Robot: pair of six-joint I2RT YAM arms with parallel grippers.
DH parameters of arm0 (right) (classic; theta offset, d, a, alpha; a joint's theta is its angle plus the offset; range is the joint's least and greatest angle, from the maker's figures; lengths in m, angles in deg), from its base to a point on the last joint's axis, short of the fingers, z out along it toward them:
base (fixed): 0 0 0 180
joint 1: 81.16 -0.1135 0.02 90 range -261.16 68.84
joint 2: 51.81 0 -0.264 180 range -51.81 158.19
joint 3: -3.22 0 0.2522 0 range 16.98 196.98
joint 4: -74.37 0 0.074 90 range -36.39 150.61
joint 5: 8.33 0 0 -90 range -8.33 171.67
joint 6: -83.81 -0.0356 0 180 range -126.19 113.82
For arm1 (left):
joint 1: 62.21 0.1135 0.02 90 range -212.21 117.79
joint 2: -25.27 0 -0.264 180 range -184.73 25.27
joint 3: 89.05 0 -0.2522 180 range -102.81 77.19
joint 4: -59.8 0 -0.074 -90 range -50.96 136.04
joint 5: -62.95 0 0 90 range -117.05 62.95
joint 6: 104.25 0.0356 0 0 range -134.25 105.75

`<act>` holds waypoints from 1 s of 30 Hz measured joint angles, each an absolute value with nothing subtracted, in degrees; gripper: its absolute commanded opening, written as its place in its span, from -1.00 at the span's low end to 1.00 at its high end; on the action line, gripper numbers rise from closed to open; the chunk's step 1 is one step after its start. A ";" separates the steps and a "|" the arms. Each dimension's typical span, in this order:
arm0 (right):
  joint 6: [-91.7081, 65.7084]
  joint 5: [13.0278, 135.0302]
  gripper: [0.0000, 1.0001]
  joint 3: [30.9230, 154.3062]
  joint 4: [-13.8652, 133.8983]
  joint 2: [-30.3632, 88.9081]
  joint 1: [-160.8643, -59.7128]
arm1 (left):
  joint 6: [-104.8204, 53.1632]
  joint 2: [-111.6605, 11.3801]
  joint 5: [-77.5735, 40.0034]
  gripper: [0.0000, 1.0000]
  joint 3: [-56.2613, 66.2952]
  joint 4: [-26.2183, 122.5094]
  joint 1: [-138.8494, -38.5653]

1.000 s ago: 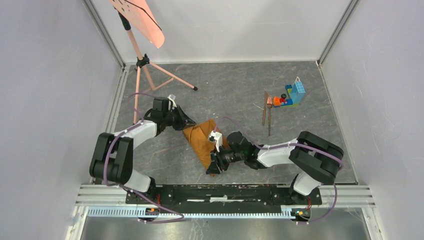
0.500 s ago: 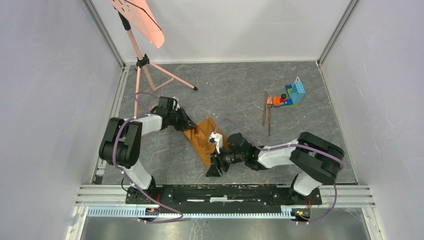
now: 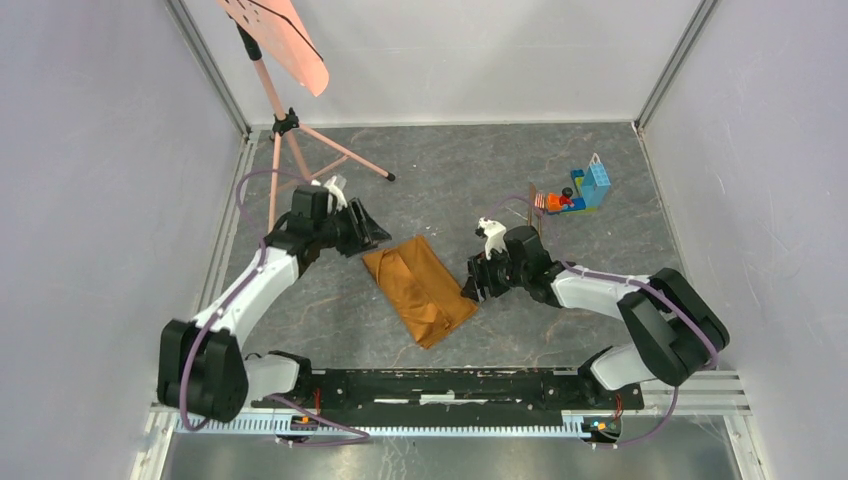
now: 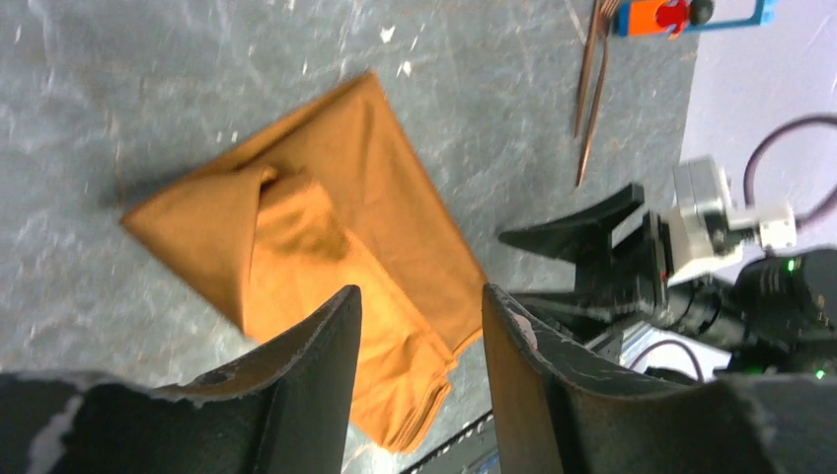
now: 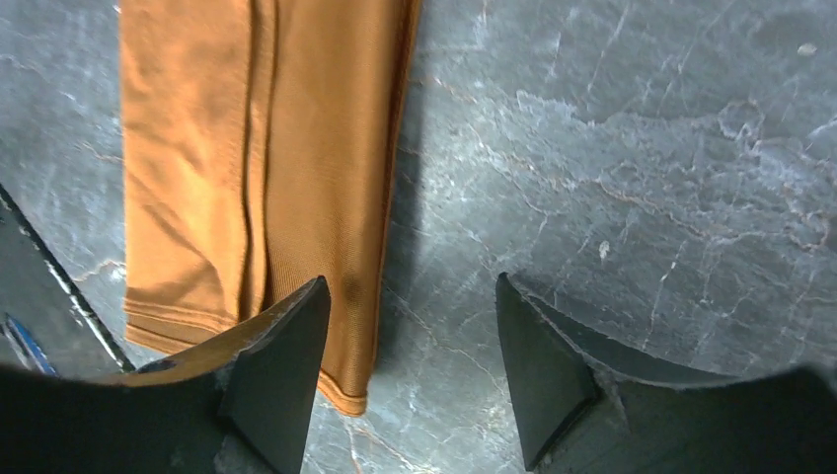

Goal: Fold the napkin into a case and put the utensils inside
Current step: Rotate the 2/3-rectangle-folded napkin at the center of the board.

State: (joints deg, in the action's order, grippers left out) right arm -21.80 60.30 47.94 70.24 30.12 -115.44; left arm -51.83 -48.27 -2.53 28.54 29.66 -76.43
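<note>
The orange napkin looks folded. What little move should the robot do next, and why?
Probably turn the napkin straight with the tools before fetching the utensils. The napkin lies folded flat but slanted, both tools are open and empty, and the utensils lie outside it beside the toy bricks.

We see a dark grey marbled floor [image 3: 450,180] spreading under the left pincer [image 3: 367,236], closed on three sides by plain pale walls [image 3: 480,60] with metal corner posts [image 3: 210,70], and beyond this pincer a salmon-pink sheet [image 3: 285,35] on a tripod stand [image 3: 284,124], all evenly lit.
</note>
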 measured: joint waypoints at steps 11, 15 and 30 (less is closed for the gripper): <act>-25.61 54.86 -0.28 42.00 80.80 32.79 -114.83 | -52.16 -46.02 -12.50 -0.08 41.75 28.52 -76.49; -29.60 53.66 -0.33 37.91 87.07 32.33 -115.60 | -53.03 -49.30 -20.41 -0.12 43.41 31.45 -76.47; -44.14 62.47 0.45 30.13 100.56 29.66 -135.47 | -52.51 -73.19 -15.15 0.06 25.05 40.26 -80.40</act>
State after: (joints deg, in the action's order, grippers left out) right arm -44.14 62.47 30.13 100.56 29.66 -135.47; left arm -52.51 -73.19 -15.15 25.05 40.26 -80.40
